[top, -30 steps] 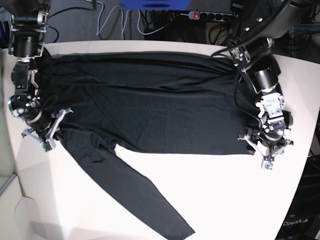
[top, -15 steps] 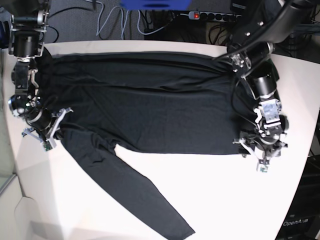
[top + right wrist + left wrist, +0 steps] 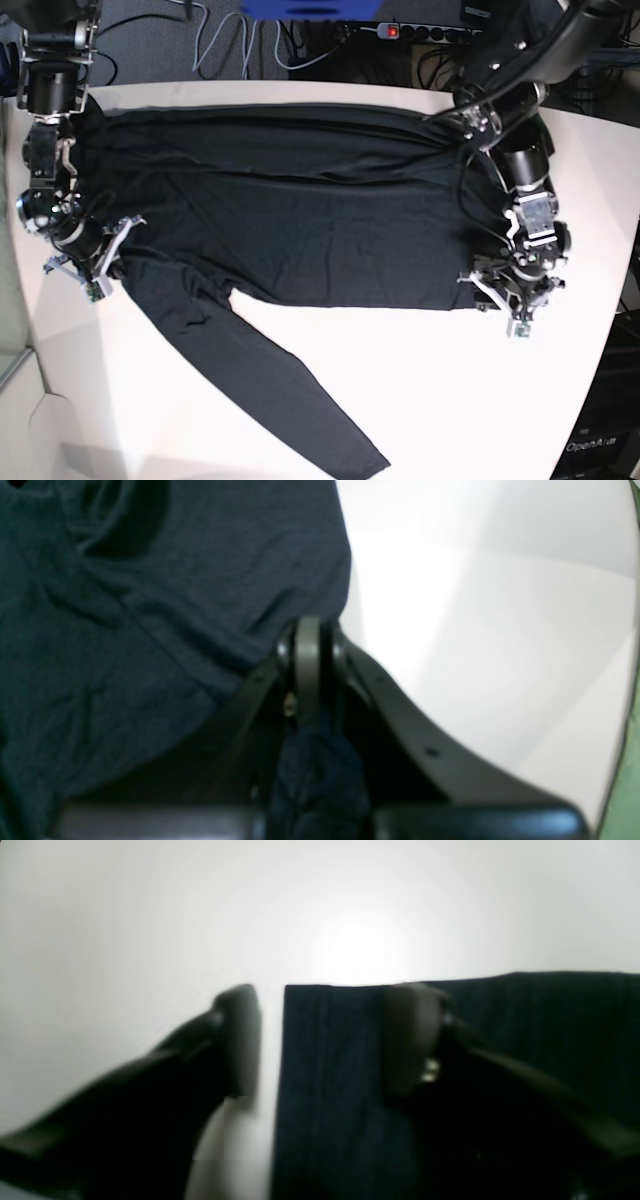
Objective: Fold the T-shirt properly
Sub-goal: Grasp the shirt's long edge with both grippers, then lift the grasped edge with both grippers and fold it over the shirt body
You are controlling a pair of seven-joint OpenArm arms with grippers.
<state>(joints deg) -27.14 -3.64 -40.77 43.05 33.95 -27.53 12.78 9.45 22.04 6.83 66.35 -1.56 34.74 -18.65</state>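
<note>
White counter (image 3: 450, 400) carries the black T-shirt (image 3: 290, 210), spread flat with one long sleeve trailing toward the near edge. At the shirt's right hem corner the left hand (image 3: 320, 1040) stands apart, straddling the fabric edge. At the left side the right hand (image 3: 307, 665) is clamped on bunched shirt cloth.

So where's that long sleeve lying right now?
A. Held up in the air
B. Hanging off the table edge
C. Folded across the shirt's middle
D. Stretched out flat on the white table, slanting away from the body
D: in the base view the sleeve lies flat on the table, slanting away from the shirt.
</note>
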